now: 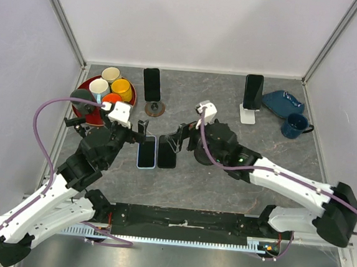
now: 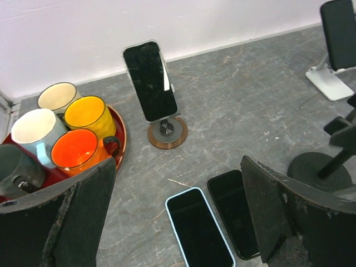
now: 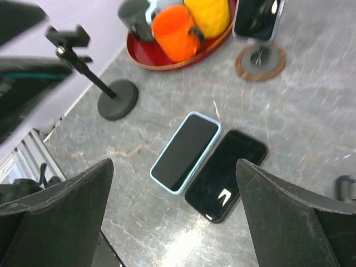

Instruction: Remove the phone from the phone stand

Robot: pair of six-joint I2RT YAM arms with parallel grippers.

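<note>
A black phone [image 1: 152, 84] leans on a round wooden stand [image 1: 155, 109] at the back middle; both also show in the left wrist view, phone [image 2: 150, 80] and stand [image 2: 167, 132]. A second black phone [image 1: 253, 91] stands on a white stand [image 1: 248, 114] at the back right. Two phones lie flat side by side mid-table, one in a light-blue case [image 1: 146, 151] and one black [image 1: 167, 152]. My left gripper [image 1: 139, 134] is open and empty above the blue-cased phone [image 2: 199, 228]. My right gripper [image 1: 170, 143] is open and empty above the flat black phone [image 3: 225, 175].
A red tray [image 1: 79, 111] holding several mugs sits at the back left. A blue cap [image 1: 282, 102] and blue mug [image 1: 295, 125] sit at the back right. An empty black clamp stand [image 2: 320, 167] stands right of the flat phones, another [image 3: 117, 103] near my left arm.
</note>
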